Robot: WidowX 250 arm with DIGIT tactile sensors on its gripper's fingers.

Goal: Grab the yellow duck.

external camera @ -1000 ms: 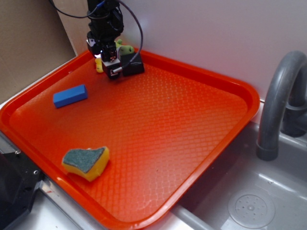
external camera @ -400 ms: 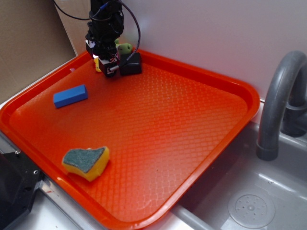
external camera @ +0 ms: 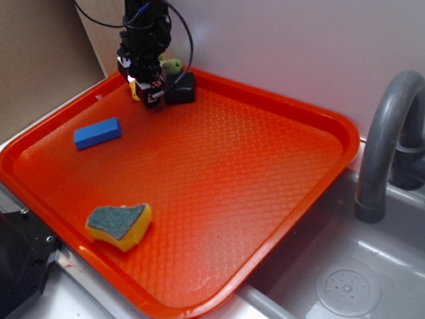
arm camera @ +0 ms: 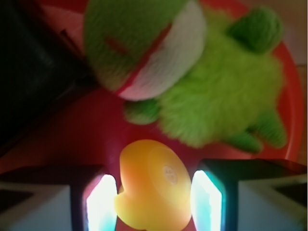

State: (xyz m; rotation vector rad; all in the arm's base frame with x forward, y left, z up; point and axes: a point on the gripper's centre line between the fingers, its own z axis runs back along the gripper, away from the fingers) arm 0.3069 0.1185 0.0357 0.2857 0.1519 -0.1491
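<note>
pincer (arm camera: 154, 202) lowered, straddling yellow duck (arm camera: 154, 185)

The yellow duck (arm camera: 153, 185), small, rounded and glossy, is seen at the tray's (external camera: 279, 199) far corner, its pale round base turned toward the wrist view.

The tray (external camera: 265, 166) is orange with a diamond texture, the duck (arm camera: 154, 185) yellow, the plush (arm camera: 202, 82) light green and white, the block (external camera: 97, 133) blue, the sponge (external camera: 119, 226) yellow topped dark green.
</note>
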